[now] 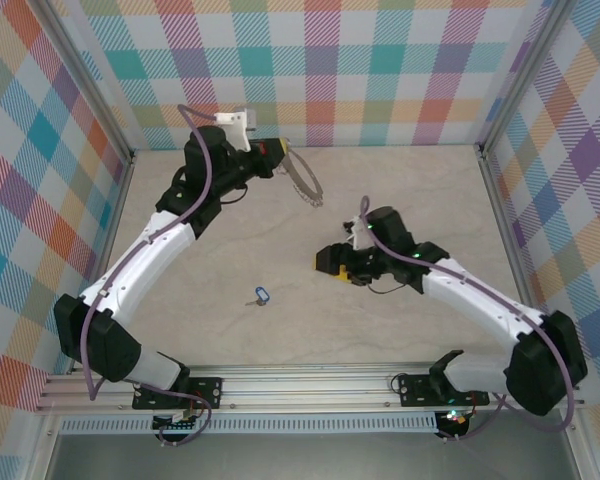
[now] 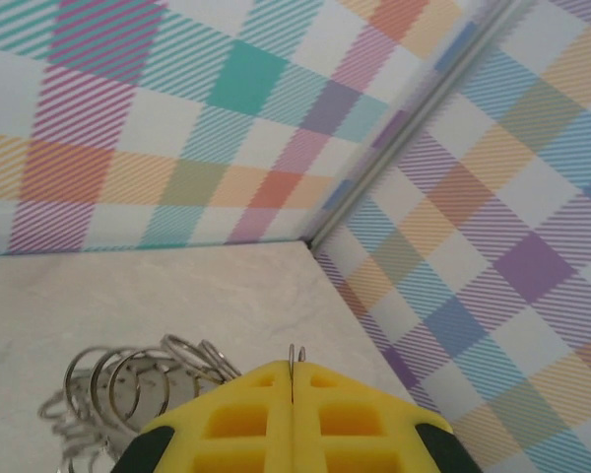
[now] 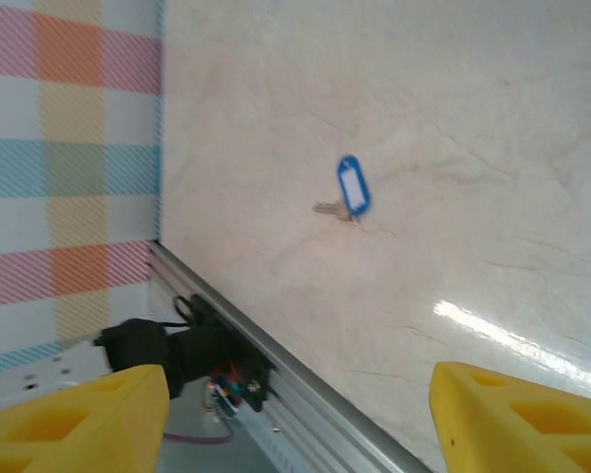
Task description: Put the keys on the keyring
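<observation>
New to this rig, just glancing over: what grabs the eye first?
The pastel plaid walls dominate. At the far side, the left arm's shut jaws pinch a large thin grey metal hoop fringed with small loops; a tiny silvery key with a blue oval tag lies between the arms.

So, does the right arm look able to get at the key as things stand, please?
Probably yes: the right gripper is open, and the key lies alone on bare table ahead of it, with nothing between.

A robotics lab cell: plaid panel walls [image 1: 380,60] boxing a tabletop [image 1: 280,240] (aluminium rail [image 1: 310,385] in front).
</observation>
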Robot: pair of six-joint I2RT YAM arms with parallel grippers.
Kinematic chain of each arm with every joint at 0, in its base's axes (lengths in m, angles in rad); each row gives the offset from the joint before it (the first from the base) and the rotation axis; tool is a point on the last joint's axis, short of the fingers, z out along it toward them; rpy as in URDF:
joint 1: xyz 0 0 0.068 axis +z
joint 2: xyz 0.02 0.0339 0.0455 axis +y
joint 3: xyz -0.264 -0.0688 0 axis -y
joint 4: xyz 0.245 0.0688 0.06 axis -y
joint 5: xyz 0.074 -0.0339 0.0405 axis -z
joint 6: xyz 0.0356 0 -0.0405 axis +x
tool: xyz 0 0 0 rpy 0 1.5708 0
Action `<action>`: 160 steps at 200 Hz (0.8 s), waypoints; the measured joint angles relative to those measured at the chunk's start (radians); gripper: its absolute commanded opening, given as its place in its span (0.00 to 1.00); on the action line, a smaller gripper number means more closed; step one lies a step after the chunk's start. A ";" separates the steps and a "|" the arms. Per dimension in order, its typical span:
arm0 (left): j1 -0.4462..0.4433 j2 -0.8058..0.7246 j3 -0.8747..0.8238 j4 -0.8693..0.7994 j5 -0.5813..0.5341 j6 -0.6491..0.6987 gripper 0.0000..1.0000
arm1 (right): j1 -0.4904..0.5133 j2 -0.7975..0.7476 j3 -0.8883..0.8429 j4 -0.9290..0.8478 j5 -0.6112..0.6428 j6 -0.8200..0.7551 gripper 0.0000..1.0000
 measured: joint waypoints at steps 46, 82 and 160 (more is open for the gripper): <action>0.046 -0.035 -0.052 -0.009 -0.004 -0.013 0.00 | 0.122 0.217 0.077 -0.063 0.126 0.062 0.63; 0.078 -0.080 -0.080 -0.016 -0.019 -0.023 0.00 | 0.204 0.384 0.211 -0.111 0.196 0.144 0.57; 0.147 -0.094 -0.111 0.034 -0.053 -0.056 0.00 | 0.369 0.687 0.506 -0.243 0.360 0.327 0.50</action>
